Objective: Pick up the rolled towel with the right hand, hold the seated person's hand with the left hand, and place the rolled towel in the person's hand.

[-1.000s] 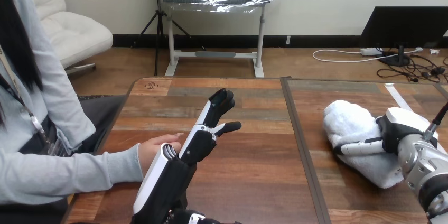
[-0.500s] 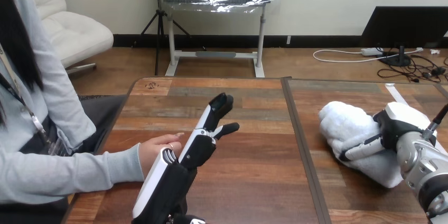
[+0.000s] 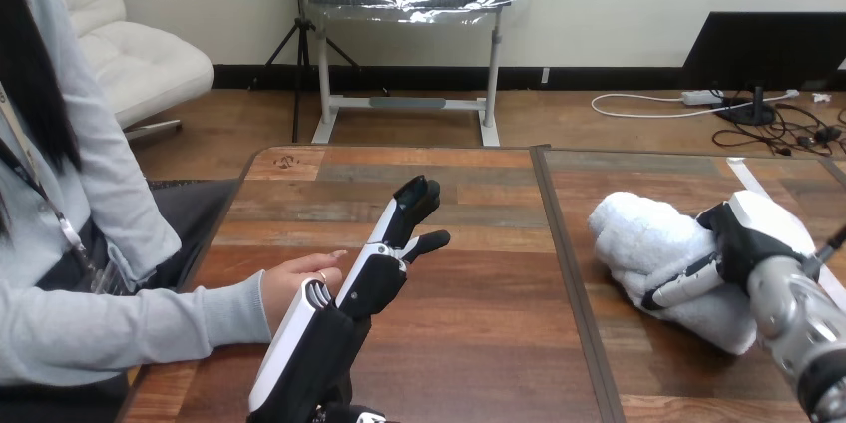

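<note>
Right hand (image 3: 746, 238) grips the rolled towel (image 3: 643, 238), left hand (image 3: 384, 265) open beside the person's hand (image 3: 297, 281), so hold and handover to go.

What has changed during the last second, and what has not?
The right hand, fingers curled round the towel, has drawn it a little toward the view's left. The left hand stays open beside the person's hand, which has not moved.
</note>
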Controlling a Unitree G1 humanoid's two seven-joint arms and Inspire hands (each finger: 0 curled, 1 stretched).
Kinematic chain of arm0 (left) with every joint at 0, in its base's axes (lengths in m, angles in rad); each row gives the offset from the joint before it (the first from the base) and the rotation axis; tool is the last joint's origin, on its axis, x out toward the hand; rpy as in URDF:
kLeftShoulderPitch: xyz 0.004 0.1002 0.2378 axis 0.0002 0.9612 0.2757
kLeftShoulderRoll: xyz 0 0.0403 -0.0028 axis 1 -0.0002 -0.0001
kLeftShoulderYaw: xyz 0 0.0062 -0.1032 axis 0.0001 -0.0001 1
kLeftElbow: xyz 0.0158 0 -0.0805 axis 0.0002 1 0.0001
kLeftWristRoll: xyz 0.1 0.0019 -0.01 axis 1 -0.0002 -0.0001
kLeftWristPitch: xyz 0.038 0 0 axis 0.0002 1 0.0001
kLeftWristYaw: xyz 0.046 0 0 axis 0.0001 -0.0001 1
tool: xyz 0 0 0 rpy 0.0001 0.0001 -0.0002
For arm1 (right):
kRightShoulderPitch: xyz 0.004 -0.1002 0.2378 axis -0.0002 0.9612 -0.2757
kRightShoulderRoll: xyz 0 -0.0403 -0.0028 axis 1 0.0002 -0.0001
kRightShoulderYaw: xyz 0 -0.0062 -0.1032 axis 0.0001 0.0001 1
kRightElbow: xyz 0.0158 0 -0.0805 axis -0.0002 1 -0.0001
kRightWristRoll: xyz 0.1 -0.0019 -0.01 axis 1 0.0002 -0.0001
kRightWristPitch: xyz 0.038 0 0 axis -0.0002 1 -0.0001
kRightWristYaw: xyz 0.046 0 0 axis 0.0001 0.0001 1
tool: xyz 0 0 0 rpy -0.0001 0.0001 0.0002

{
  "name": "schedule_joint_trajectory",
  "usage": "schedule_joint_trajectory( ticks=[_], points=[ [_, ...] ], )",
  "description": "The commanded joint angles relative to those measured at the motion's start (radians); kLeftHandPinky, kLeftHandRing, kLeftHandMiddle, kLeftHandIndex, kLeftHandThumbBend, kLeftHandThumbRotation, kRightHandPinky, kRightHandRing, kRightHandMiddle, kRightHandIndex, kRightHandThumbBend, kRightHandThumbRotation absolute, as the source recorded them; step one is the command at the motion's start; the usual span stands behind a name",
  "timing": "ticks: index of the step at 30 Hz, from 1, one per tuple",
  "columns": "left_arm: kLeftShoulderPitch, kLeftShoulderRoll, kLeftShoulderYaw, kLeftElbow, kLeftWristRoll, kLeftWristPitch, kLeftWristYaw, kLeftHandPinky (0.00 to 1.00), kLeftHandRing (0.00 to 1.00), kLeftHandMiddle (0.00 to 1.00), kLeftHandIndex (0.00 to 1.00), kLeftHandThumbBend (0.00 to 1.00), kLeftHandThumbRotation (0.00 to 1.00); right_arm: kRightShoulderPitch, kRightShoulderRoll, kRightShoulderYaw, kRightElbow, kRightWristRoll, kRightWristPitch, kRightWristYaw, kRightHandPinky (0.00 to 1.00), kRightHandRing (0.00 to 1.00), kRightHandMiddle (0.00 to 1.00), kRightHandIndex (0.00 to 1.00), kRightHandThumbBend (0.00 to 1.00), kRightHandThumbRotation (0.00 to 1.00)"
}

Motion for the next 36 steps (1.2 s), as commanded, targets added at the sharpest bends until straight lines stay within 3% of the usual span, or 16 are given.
schedule_joint_trajectory(
  ticks=[1, 11, 19, 25, 28, 36],
  points=[
    [-0.031, 0.006, 0.006, -0.046, 0.003, 0.002, 0.008, 0.86, 0.97, 1.0, 1.0, 1.0, 0.62, 0.03, 0.026, -0.044, -0.01, 0.042, -0.063, -0.013, 0.38, 0.48, 0.52, 0.46, 0.85, 0.0],
    [-0.036, 0.001, 0.034, -0.026, 0.043, -0.022, 0.025, 0.83, 0.95, 1.0, 1.0, 1.0, 0.65, 0.057, 0.048, -0.102, -0.02, 0.1, -0.177, -0.057, 0.4, 0.46, 0.49, 0.45, 0.84, 0.0],
    [-0.036, 0.003, 0.056, -0.03, 0.086, -0.019, 0.041, 0.8, 0.94, 1.0, 1.0, 1.0, 0.65, 0.071, 0.065, -0.134, -0.026, 0.128, -0.255, -0.081, 0.33, 0.4, 0.45, 0.43, 0.82, 0.0],
    [-0.039, 0.014, 0.038, -0.035, 0.076, -0.003, 0.039, 0.8, 0.95, 1.0, 1.0, 1.0, 0.64, 0.077, 0.074, -0.132, -0.029, 0.125, -0.304, -0.108, 0.33, 0.39, 0.44, 0.43, 0.83, 0.0],
    [-0.037, 0.014, 0.048, -0.038, 0.094, 0.003, 0.042, 0.8, 0.94, 1.0, 1.0, 1.0, 0.63, 0.08, 0.081, -0.145, -0.03, 0.141, -0.328, -0.104, 0.33, 0.39, 0.44, 0.43, 0.82, 0.0],
    [-0.035, 0.032, 0.018, -0.04, 0.064, 0.027, 0.026, 0.82, 0.96, 1.0, 1.0, 1.0, 0.62, 0.086, 0.099, -0.165, -0.031, 0.153, -0.374, -0.119, 0.36, 0.42, 0.47, 0.45, 0.83, 0.0]
  ],
)
